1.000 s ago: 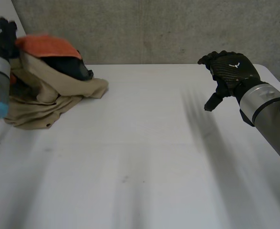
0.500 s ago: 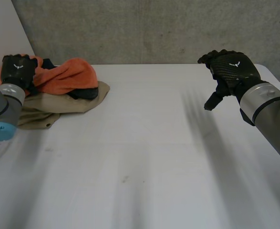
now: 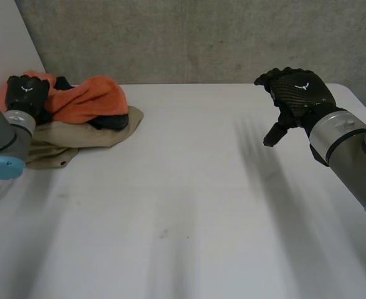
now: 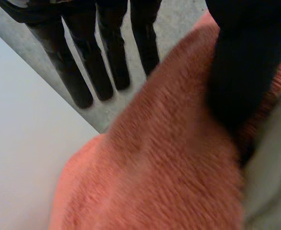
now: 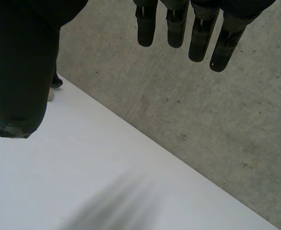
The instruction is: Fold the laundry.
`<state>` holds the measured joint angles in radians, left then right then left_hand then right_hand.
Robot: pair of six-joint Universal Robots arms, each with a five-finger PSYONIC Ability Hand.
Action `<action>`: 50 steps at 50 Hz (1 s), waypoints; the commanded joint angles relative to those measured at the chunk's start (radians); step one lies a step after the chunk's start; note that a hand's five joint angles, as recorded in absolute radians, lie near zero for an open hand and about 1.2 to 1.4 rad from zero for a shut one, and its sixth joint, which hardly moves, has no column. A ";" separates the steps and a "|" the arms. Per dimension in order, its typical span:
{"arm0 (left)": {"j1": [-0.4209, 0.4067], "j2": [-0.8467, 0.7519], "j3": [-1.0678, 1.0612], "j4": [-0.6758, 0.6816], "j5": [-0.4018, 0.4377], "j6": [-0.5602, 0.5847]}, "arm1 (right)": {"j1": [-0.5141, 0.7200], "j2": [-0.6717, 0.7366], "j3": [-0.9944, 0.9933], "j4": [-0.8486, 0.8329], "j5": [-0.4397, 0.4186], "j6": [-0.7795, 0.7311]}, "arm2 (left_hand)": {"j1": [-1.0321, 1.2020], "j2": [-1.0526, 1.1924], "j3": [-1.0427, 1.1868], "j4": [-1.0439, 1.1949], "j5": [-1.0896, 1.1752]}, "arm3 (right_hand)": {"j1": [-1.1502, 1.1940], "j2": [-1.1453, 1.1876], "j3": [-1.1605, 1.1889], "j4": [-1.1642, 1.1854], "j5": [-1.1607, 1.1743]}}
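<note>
Laundry: a heap at the far left corner of the bench [image 3: 189, 205], close to the wall [image 3: 189, 37]. An orange towel [image 3: 86, 93] lies on top, a dark garment [image 3: 111, 121] under its edge, and a tan garment [image 3: 77, 137] is spread flat at the bottom.
Left hand [image 3: 25, 93]: at the heap's left end, its back showing in the head view, against the orange towel.
Left wrist view: its fingers [image 4: 99, 62] are straight and clear of the towel, with the wall behind them. The thumb lies across the towel, but whether it touches cannot be told. The hand is released and grasps nothing.
Right hand [image 3: 298, 93]: above the bench's right side, well apart from the heap.
Right wrist view: its fingers [image 5: 147, 28] are straight and the thumb is apart from them, over bare bench and wall. The hand is released.
One second ago: the heap stood taller and the tan garment hung in wider folds. The left hand was at the view's edge.
Half a second ago: the heap lay as it does now. The right hand has since moved slightly towards the middle.
</note>
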<state>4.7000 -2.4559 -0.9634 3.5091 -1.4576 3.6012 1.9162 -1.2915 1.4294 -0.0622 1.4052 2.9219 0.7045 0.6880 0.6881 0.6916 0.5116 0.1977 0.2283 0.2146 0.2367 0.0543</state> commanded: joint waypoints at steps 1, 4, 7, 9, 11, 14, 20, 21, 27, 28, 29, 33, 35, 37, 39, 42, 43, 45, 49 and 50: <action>-0.018 0.027 0.018 0.014 -0.046 0.005 | -0.002 0.001 -0.006 -0.002 0.000 -0.001 | 0.692 0.708 0.708 0.705 0.710 | -0.023 -0.054 -0.040 -0.062 -0.054; -0.053 0.134 0.029 0.025 -0.113 0.002 | -0.008 0.000 -0.009 -0.002 0.001 0.000 | 0.692 0.708 0.708 0.705 0.710 | -0.023 -0.054 -0.040 -0.062 -0.054; -0.104 0.228 0.023 0.036 -0.144 -0.006 | -0.012 -0.003 -0.015 -0.002 0.001 0.000 | 0.692 0.708 0.708 0.705 0.710 | -0.023 -0.054 -0.040 -0.062 -0.054; -0.170 0.313 0.006 0.048 -0.156 -0.013 | -0.012 -0.011 -0.020 -0.002 0.000 0.002 | 0.692 0.708 0.708 0.705 0.710 | -0.023 -0.054 -0.040 -0.062 -0.054; -0.217 0.366 -0.018 0.050 -0.156 -0.024 | -0.014 -0.014 -0.024 -0.002 -0.002 0.003 | 0.692 0.708 0.708 0.705 0.710 | -0.023 -0.054 -0.040 -0.062 -0.054; -0.319 0.489 -0.086 0.050 -0.156 -0.064 | -0.014 -0.026 -0.037 -0.001 -0.002 0.003 | 0.692 0.708 0.708 0.705 0.710 | -0.023 -0.054 -0.040 -0.062 -0.054; -0.503 0.635 -0.244 0.047 -0.156 -0.189 | -0.020 -0.083 -0.043 -0.002 -0.003 0.003 | 0.692 0.708 0.708 0.705 0.710 | -0.023 -0.054 -0.040 -0.062 -0.054; -0.558 0.630 -0.279 0.042 -0.159 -0.228 | -0.023 -0.087 -0.044 -0.002 -0.003 0.003 | 0.692 0.708 0.708 0.705 0.710 | -0.023 -0.054 -0.040 -0.062 -0.054; -0.750 0.540 -0.359 -0.010 -0.156 -0.334 | -0.063 -0.109 -0.047 -0.001 -0.006 0.005 | 0.488 0.505 0.505 0.501 0.507 | -0.023 -0.054 -0.040 -0.062 -0.054; -0.774 0.517 -0.367 -0.024 -0.155 -0.346 | -0.066 -0.112 -0.046 -0.001 -0.006 0.005 | 0.333 0.349 0.349 0.346 0.351 | -0.023 -0.054 -0.040 -0.062 -0.054; -0.814 0.474 -0.371 -0.054 -0.152 -0.363 | -0.068 -0.114 -0.046 -0.002 -0.006 0.005 | -0.026 -0.010 -0.010 -0.014 -0.008 | -0.023 -0.054 -0.040 -0.062 -0.054; -0.844 0.396 -0.362 -0.134 -0.153 -0.371 | -0.072 -0.114 -0.046 -0.001 -0.006 0.005 | -0.484 -0.468 -0.468 -0.471 -0.466 | -0.023 -0.054 -0.040 -0.062 -0.054; -0.842 0.385 -0.362 -0.150 -0.159 -0.378 | -0.072 -0.114 -0.046 0.001 -0.006 0.003 | -0.491 -0.474 -0.475 -0.478 -0.473 | -0.023 -0.054 -0.040 -0.062 -0.054; -0.834 0.383 -0.357 -0.162 -0.162 -0.372 | -0.072 -0.114 -0.046 0.001 -0.006 0.003 | -0.494 -0.477 -0.478 -0.481 -0.476 | -0.023 -0.054 -0.040 -0.062 -0.054; -0.821 0.385 -0.359 -0.162 -0.162 -0.368 | -0.072 -0.112 -0.046 0.004 -0.008 0.002 | -0.488 -0.472 -0.472 -0.475 -0.470 | -0.023 -0.054 -0.040 -0.062 -0.054; -0.758 0.402 -0.365 -0.164 -0.162 -0.366 | -0.071 -0.106 -0.046 0.009 -0.011 -0.004 | -0.479 -0.463 -0.463 -0.466 -0.461 | -0.023 -0.054 -0.040 -0.062 -0.054; -0.739 0.411 -0.367 -0.165 -0.162 -0.366 | -0.069 -0.104 -0.046 0.009 -0.011 -0.009 | -0.479 -0.463 -0.463 -0.466 -0.461 | -0.023 -0.054 -0.040 -0.062 -0.054; -0.683 0.440 -0.376 -0.167 -0.161 -0.366 | -0.063 -0.101 -0.046 0.013 -0.017 -0.023 | -0.479 -0.463 -0.463 -0.466 -0.461 | -0.023 -0.054 -0.040 -0.062 -0.054; -0.620 0.471 -0.408 -0.165 -0.153 -0.365 | -0.059 -0.082 -0.047 0.080 -0.051 -0.107 | -0.476 -0.460 -0.460 -0.463 -0.458 | -0.023 -0.054 -0.040 -0.062 -0.054; -0.610 0.472 -0.416 -0.165 -0.152 -0.365 | -0.059 -0.078 -0.047 0.096 -0.055 -0.124 | -0.471 -0.454 -0.454 -0.458 -0.452 | -0.023 -0.054 -0.040 -0.062 -0.054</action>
<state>3.9862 -2.0345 -1.3383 3.3391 -1.6177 3.2338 1.8504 -1.3934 1.3842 -0.0432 1.3860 2.8947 0.2360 0.2371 0.2438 0.2356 0.0533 0.1980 0.2283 0.2146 0.2367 0.0542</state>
